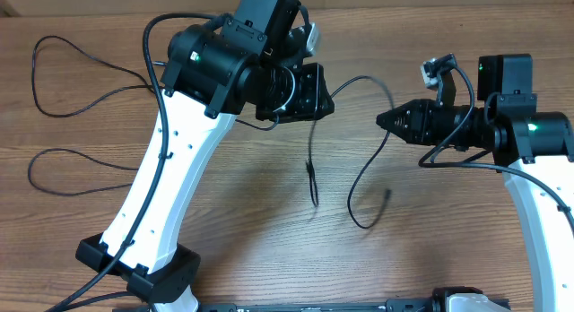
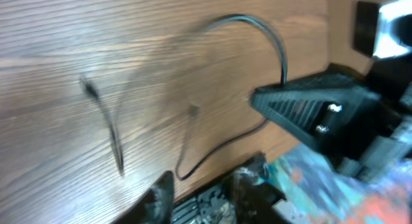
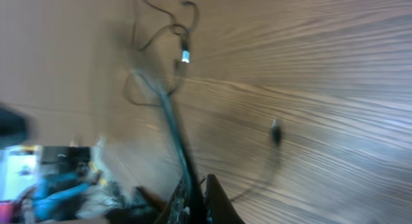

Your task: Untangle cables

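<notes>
A thin black cable (image 2: 281, 50) is clamped by the right gripper (image 1: 381, 117). The left gripper (image 2: 205, 193) is parted above the wooden table (image 1: 430, 249), and loose black cables (image 1: 32, 169) are seen far left.

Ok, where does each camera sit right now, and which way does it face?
Overhead: fixed above the table, looking straight down; both arms show, with left gripper and right gripper.
Left wrist: on the left arm, looking down at the table; its own fingertips sit at the bottom edge.
Right wrist: on the right arm, looking along the table; the gripped cable runs away from its own fingertips.
Shared: overhead and left wrist both show the right gripper and the gripped cable arching to it.
</notes>
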Available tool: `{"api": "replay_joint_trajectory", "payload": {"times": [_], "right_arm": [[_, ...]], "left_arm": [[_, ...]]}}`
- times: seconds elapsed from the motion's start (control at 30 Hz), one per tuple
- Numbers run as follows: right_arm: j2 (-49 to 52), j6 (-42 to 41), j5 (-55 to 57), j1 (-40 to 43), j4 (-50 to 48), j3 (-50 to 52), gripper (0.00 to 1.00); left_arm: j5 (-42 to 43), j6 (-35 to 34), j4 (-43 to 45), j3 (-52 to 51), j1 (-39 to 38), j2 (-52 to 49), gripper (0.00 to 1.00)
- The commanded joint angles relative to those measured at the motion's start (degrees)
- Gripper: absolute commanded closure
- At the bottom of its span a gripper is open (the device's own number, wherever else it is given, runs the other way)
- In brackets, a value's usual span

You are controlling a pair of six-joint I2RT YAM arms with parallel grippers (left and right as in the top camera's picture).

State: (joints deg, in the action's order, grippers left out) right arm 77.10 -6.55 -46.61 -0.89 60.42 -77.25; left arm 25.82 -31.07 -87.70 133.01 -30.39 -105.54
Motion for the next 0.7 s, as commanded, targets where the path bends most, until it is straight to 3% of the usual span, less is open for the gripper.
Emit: {"api": "replay_joint_trajectory", "payload": {"times": [0.0, 0.1, 0.23, 0.3, 0.5, 0.67], "right_arm": [[-2.32, -4.17, -8.52, -0.13, -1.68, -2.25, 0.96], [-3.89, -3.10, -9.55, -0.13, -2.27, -2.62, 0.96], [-5.53, 0.61, -9.70, -0.13, -0.02, -2.62, 0.96], [-6.16, 0.59, -10.45, -0.13, 0.76, -2.62, 0.96], [-7.15, 0.63, -12.63, -0.66, 0.57, -2.62, 0.96], [-7.13, 1.05, -10.47, -3.30, 0.52, -2.62, 0.96]], "left_arm": [[-4.13, 3.58, -1.01, 0.61, -0.09, -0.11, 0.56], [-2.49, 7.87, -1.11, 0.61, -0.09, -0.11, 0.39], [0.22, 14.93, -0.11, 0.61, -0.44, -0.11, 0.34], [0.17, 13.94, -0.02, 0.61, -0.42, -0.11, 0.35], [1.86, -9.92, 1.18, 0.61, -0.37, -0.11, 0.52], [4.68, -17.46, 7.08, 0.61, -0.28, -0.11, 0.41]]}}
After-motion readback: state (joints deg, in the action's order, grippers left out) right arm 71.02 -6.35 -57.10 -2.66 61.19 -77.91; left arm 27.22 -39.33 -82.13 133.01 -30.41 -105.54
